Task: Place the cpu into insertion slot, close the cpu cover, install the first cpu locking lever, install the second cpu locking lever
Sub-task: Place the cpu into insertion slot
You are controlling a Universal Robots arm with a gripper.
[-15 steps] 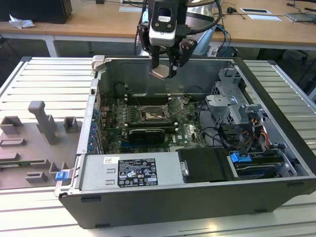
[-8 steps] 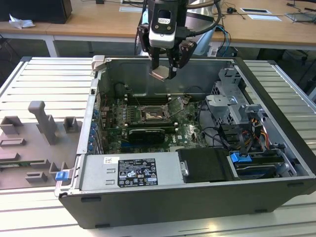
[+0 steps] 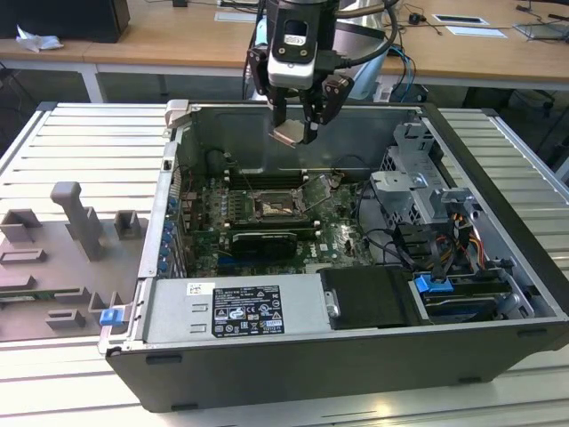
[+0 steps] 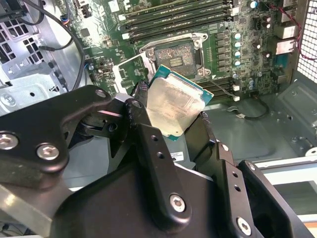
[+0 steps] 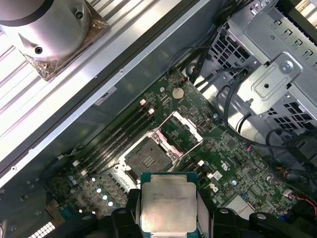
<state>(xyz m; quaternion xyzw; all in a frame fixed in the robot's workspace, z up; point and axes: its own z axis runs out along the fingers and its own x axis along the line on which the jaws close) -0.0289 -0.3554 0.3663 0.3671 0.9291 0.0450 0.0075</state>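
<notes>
One gripper (image 3: 293, 126), fingers shut onto the cpu (image 5: 168, 206), pinching it by 2 opposite edges. It hangs above the open PC case (image 3: 293, 378), chip well apart from the board below. Insertion slot (image 3: 274, 206) lies bare near the middle of the green motherboard (image 3: 342, 236), dark centre showing, nothing in it. Cpu cover (image 3: 320, 189) stands tilted up at the slot's edge on the exterior view's right, not closed.

The claw (image 3: 292, 132) is black, built of jointed links fastened with round silver screws (image 4: 177, 202). Above it sits a white-and-black wrist block (image 3: 293, 40), and black cables (image 3: 382, 49) loop off beside that block.
</notes>
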